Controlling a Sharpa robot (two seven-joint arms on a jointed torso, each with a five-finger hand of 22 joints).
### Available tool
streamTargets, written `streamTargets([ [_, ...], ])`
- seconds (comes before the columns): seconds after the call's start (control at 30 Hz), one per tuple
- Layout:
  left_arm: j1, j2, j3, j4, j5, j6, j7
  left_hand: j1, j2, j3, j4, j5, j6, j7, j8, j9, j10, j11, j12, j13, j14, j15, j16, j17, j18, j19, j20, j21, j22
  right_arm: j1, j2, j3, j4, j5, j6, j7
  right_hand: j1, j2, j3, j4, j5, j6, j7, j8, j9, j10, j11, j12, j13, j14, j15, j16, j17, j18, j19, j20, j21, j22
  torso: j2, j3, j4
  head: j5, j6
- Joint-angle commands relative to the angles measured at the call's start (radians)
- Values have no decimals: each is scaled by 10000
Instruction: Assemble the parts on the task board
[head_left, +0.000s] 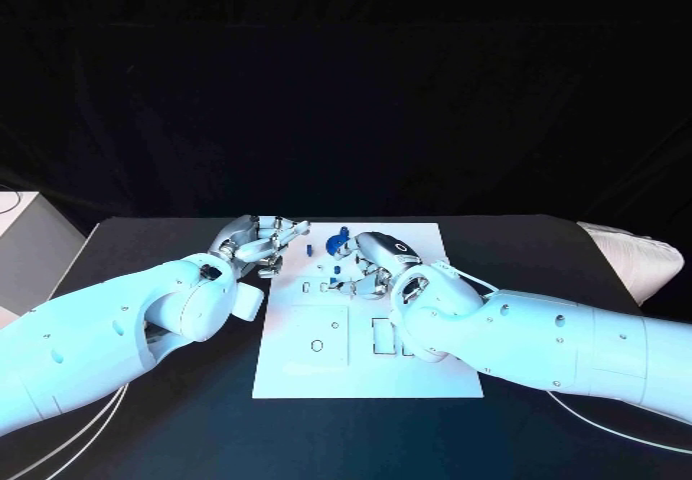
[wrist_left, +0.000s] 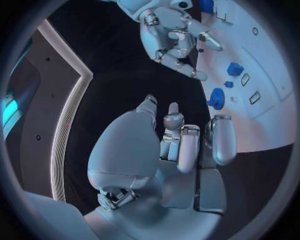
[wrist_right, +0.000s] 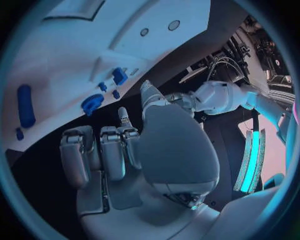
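Over the task board (head_left: 325, 365), the left hand (head_left: 260, 243) and right hand (head_left: 378, 262) are held curled, nothing gripped, near blue parts (head_left: 336, 243).

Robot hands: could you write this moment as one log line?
left hand: over board's far left edge, empty | right hand: over blue parts, empty | board: unfinished

No text, label, brand, number or sign can be read anywhere in these views: the white task board (head_left: 303, 370) bears only plain cut-outs and holes, and nothing is printed on the worktop (head_left: 173, 420).
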Motion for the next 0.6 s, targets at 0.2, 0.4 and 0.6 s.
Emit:
streamTargets([
  [0.2, 24, 135, 10, -177, -2236, 699, -2822, 526, -90, 388, -161, 25, -13, -146, 413, 308, 583, -141, 675, 978, 1006, -181, 180, 2516, -287, 463, -121, 334, 654, 567, -924, 105, 482, 2430, -428, 2361, 459, 348, 86, -70, 415, 130, -61, 65, 40, 761, 38, -47, 2367, 1036, 41, 11, 2453, -69, 1066, 52, 22, 2633, -255, 55, -65, 109, 61],
  [0.4, 179, 337, 15, -367, -3341, 1814, -4387, -367, -61, 381, 43, 22, -33, -199, 676, 553, 693, -179, 786, 1134, 1034, -222, 202, 2581, -302, 518, -174, 374, 723, 974, -1612, 145, 458, 3657, -372, 2448, 600, 457, 262, -68, 1017, 239, -95, 135, 74, 772, 3, -33, 2377, 1034, 8, 9, 2447, -69, 1066, 18, 22, 2633, -385, 94, -76, 186, -24],
  [0.6, 646, 821, 4, -870, -4727, 3288, -5875, -1448, 79, 192, 52, 22, -103, -271, 980, 859, 655, -232, 755, 1098, 1009, -266, 177, 2517, -306, 529, -208, 378, 744, 1382, -2232, 159, 180, 4769, -124, 2340, 555, 462, 307, -59, 1224, 284, -110, 175, 89, 783, -14, -21, 2386, 1038, -8, 14, 2465, -69, 1066, 3, 22, 2633, -493, 137, -92, 268, -162],
])
